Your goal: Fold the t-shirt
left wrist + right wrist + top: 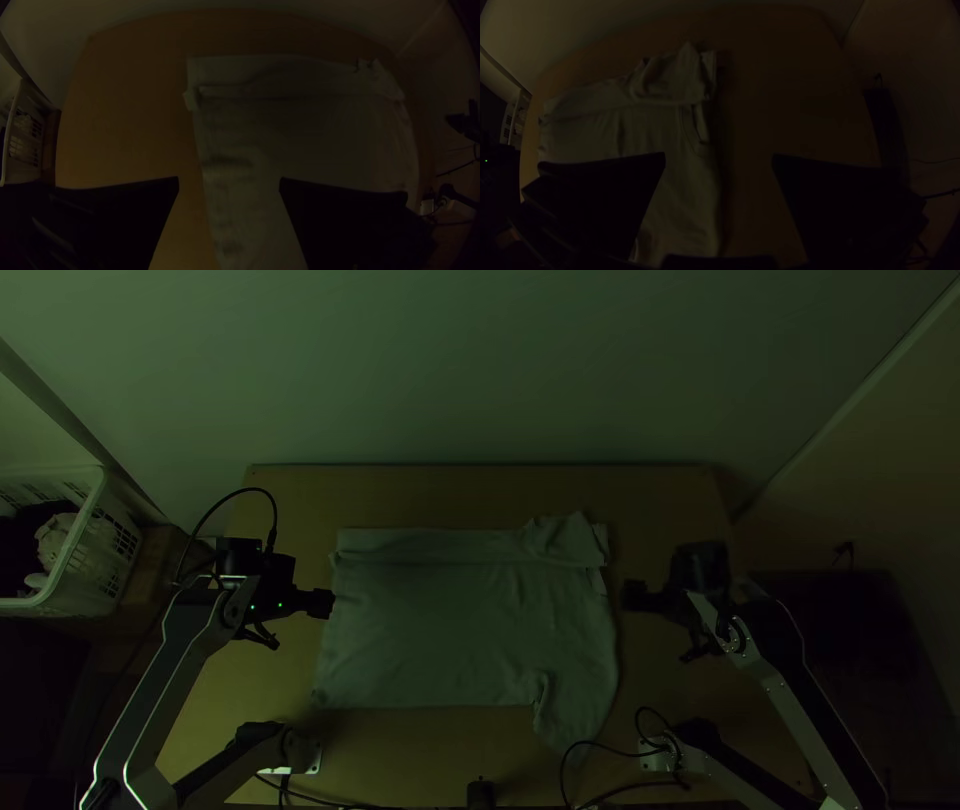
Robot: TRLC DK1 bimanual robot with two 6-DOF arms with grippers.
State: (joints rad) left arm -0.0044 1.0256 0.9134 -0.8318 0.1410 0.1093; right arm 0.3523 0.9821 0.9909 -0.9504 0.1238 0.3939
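T-shirt (240, 200) — cut off in left wrist view, basket (80, 595) cropped

No readable text, label, brand, number or sign appears on any surface, from upper left to lower right of the frame.

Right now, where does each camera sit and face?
Top: high over the table's near edge, steeply down at the shirt; left arm and right arm show.
Left wrist: on that arm, facing the shirt and far table edge; left gripper shows, open.
Right wrist: on that arm, over the shirt's right side; right gripper shows, open.
Both wrist views share the shirt's folded far strip.
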